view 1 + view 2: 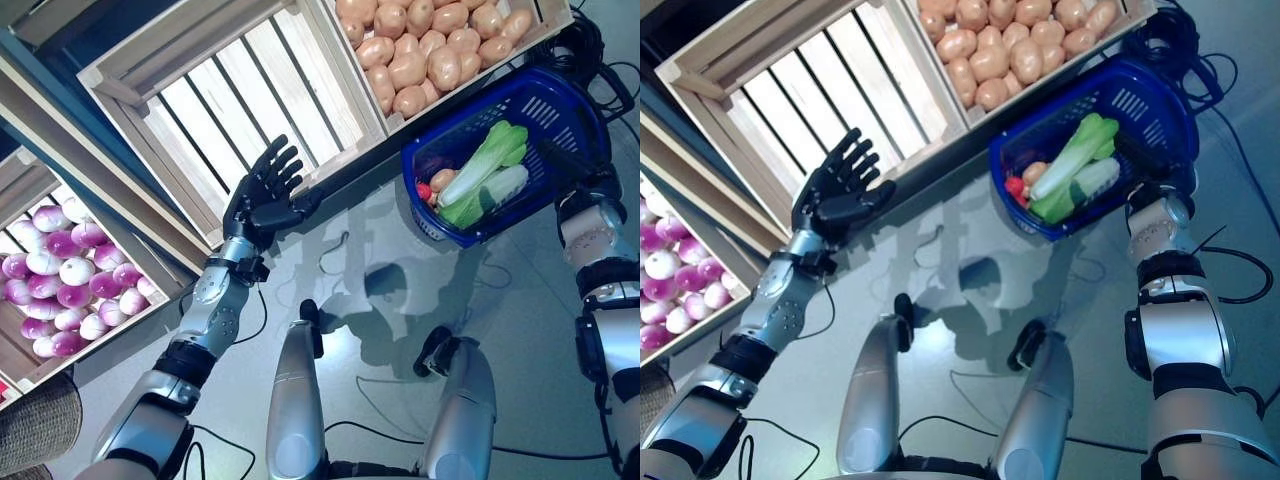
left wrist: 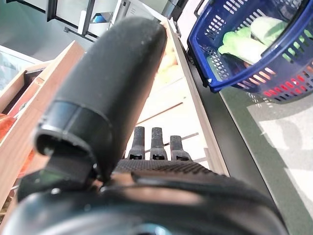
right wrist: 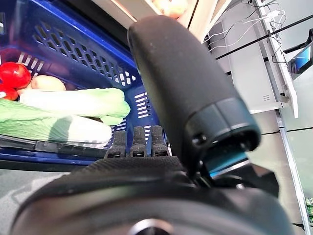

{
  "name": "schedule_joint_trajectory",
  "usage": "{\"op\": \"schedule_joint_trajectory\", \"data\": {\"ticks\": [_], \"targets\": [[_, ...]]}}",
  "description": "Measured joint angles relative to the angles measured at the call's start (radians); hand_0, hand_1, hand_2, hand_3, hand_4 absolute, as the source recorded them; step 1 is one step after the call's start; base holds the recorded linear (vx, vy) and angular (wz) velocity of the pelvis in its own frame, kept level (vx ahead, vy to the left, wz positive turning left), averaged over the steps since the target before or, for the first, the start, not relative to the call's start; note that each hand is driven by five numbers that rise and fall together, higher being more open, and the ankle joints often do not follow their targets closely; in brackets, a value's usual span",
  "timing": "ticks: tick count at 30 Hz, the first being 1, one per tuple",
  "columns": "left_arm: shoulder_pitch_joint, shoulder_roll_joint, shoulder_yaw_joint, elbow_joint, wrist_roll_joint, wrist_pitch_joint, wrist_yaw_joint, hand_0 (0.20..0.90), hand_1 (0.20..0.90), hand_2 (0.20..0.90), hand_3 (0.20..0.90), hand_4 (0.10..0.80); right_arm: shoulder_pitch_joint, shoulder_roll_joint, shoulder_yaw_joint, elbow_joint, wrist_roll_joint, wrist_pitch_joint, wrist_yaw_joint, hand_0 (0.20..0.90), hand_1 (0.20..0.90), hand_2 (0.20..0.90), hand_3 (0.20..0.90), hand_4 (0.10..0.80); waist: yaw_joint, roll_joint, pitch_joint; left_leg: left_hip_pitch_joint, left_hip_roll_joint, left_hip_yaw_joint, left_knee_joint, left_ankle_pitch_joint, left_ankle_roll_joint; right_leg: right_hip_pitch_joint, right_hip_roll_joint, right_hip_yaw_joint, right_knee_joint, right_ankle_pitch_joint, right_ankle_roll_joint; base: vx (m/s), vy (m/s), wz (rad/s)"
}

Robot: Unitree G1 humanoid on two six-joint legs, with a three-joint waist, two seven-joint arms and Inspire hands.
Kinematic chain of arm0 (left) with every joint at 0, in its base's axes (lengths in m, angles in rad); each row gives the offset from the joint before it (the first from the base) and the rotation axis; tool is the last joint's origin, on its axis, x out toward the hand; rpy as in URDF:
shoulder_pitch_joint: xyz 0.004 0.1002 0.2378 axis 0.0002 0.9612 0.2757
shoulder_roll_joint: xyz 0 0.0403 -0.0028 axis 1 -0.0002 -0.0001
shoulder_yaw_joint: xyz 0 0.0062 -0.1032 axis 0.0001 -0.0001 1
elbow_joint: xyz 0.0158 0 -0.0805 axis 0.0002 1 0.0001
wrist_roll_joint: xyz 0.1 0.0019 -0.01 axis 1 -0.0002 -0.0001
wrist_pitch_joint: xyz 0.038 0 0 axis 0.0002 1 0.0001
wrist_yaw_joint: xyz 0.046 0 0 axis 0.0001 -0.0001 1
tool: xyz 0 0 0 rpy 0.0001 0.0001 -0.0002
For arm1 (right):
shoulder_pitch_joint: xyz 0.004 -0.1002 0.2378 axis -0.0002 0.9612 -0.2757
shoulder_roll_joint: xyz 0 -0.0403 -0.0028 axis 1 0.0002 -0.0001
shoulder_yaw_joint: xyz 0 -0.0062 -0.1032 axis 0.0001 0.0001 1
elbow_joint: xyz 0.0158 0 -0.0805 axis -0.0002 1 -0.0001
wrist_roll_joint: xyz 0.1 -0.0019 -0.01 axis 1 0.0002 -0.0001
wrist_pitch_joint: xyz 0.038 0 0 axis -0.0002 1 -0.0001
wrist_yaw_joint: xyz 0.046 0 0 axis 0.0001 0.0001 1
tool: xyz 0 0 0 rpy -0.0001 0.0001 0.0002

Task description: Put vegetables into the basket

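While the right hand is open at the rim of the blue basket (image 1: 575,110), the left hand (image 1: 262,195) is held empty, fingers straight and spread, at the front edge of the empty slatted crate (image 1: 225,100).

Contents of basket: two leafy green-and-white cabbages (image 1: 485,165) lying side by side; one potato (image 3: 46,83) and a small red vegetable (image 3: 13,74) at the end nearer the middle of the scene; something dark beneath them that cannot be made out.

Stock on hand: crate of potatoes (image 1: 420,45), just beside the basket and touching the empty crate; crate of purple-and-white turnips (image 1: 65,280), set lower, on the robot's left, well apart from the basket.

Step in hand, as judged: fetching a further vegetable with the left hand. The crate directly before that hand holds nothing, so the reach should be redirected, either to the turnips on its own side or across to the potatoes.

Handling notes: come down over a single vegetable at the top of the heap, close thumb and fingers fully round it, lift clear of the crate wall. Release over the basket's bare end, not on the leaves.
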Motion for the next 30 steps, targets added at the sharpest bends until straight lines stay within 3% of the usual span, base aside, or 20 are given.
{"op": "schedule_joint_trajectory", "data": {"ticks": [3, 6, 10, 14, 16, 21, 24, 25, 30], "targets": [[0.021, -0.006, 0.0, 0.023, -0.003, 0.001, -0.008, 0.9, 0.9, 0.9, 0.9, 0.8, 0.047, 0.005, -0.002, -0.001, 0.0, 0.005, 0.024, 0.9, 0.9, 0.9, 0.9, 0.8, 0.001, -0.001, -0.001, 0.105, 0.002, 0.012, -0.071, 0.008, -0.011, 0.096, 0.011, -0.009, -0.054, 0.001, -0.001, 0.089, 0.008, -0.06], [0.064, -0.006, 0.007, 0.029, 0.013, -0.002, -0.011, 0.9, 0.9, 0.9, 0.9, 0.8, 0.145, 0.021, -0.009, -0.028, 0.0, 0.003, 0.044, 0.9, 0.9, 0.9, 0.9, 0.8, 0.002, -0.008, -0.007, 0.257, 0.004, 0.038, -0.199, 0.036, -0.017, 0.232, 0.031, -0.028, -0.157, 0.017, 0.015, 0.093, -0.023, -0.07], [0.093, -0.019, 0.01, 0.034, 0.119, -0.005, 0.025, 0.9, 0.9, 0.9, 0.9, 0.8, 0.268, 0.103, -0.05, -0.057, -0.001, 0.003, 0.088, 0.9, 0.9, 0.9, 0.9, 0.8, -0.003, -0.031, -0.038, 0.395, 0.005, 0.07, -0.377, 0.103, -0.026, 0.347, 0.07, -0.068, -0.298, 0.066, 0.034, 0.121, -0.048, -0.04], [0.132, -0.083, 0.014, 0.06, 0.224, -0.007, 0.063, 0.9, 0.9, 0.9, 0.9, 0.8, 0.419, 0.202, -0.05, -0.141, -0.008, -0.005, 0.117, 0.9, 0.9, 0.9, 0.9, 0.8, -0.01, -0.029, -0.069, 0.54, 0.007, 0.102, -0.509, 0.129, -0.025, 0.503, 0.109, -0.098, -0.456, 0.113, 0.063, 0.156, -0.024, -0.01], [0.195, -0.125, 0.007, 0.095, 0.33, -0.006, 0.086, 0.9, 0.9, 0.9, 0.9, 0.8, 0.534, 0.301, -0.042, -0.211, -0.046, -0.008, 0.118, 0.9, 0.9, 0.9, 0.9, 0.8, -0.026, -0.03, -0.141, 0.632, 0.002, 0.139, -0.602, 0.139, -0.019, 0.622, 0.138, -0.117, -0.611, 0.161, 0.092, 0.209, 0.035, 0.0], [0.346, -0.138, 0.002, 0.102, 0.469, -0.007, 0.094, 0.9, 0.9, 0.9, 0.9, 0.8, 0.779, 0.424, 0.011, -0.366, -0.156, -0.071, 0.114, 0.9, 0.9, 0.9, 0.9, 0.8, -0.032, -0.056, -0.293, 0.743, -0.038, 0.178, -0.704, 0.137, -0.011, 0.775, 0.15, -0.111, -0.827, 0.23, 0.128, 0.13, 0.05, 0.03], [0.376, -0.142, 0.007, 0.138, 0.499, -0.007, 0.101, 0.9, 0.9, 0.9, 0.9, 0.8, 0.836, 0.449, 0.049, -0.402, -0.198, -0.087, 0.107, 0.9, 0.9, 0.9, 0.9, 0.8, -0.031, -0.064, -0.318, 0.773, -0.045, 0.181, -0.734, 0.139, -0.01, 0.806, 0.153, -0.108, -0.864, 0.241, 0.135, 0.076, 0.056, -0.01], [0.417, -0.147, 0.01, 0.163, 0.533, -0.008, 0.111, 0.9, 0.9, 0.9, 0.9, 0.8, 0.91, 0.46, 0.081, -0.462, -0.256, -0.127, 0.1, 0.9, 0.9, 0.9, 0.9, 0.8, -0.035, -0.07, -0.339, 0.797, -0.053, 0.191, -0.76, 0.145, -0.008, 0.831, 0.154, -0.106, -0.898, 0.25, 0.15, 0.019, 0.021, -0.08], [0.509, -0.182, 0.011, 0.287, 0.635, 0.001, 0.118, 0.9, 0.9, 0.9, 0.9, 0.8, 1.042, 0.47, 0.16, -0.494, -0.436, -0.149, 0.084, 0.9, 0.9, 0.9, 0.9, 0.8, -0.058, -0.094, -0.394, 0.808, -0.056, 0.207, -0.771, 0.146, -0.009, 0.848, 0.162, -0.099, -0.945, 0.274, 0.152, 0.004, 0.014, -0.07]]}}
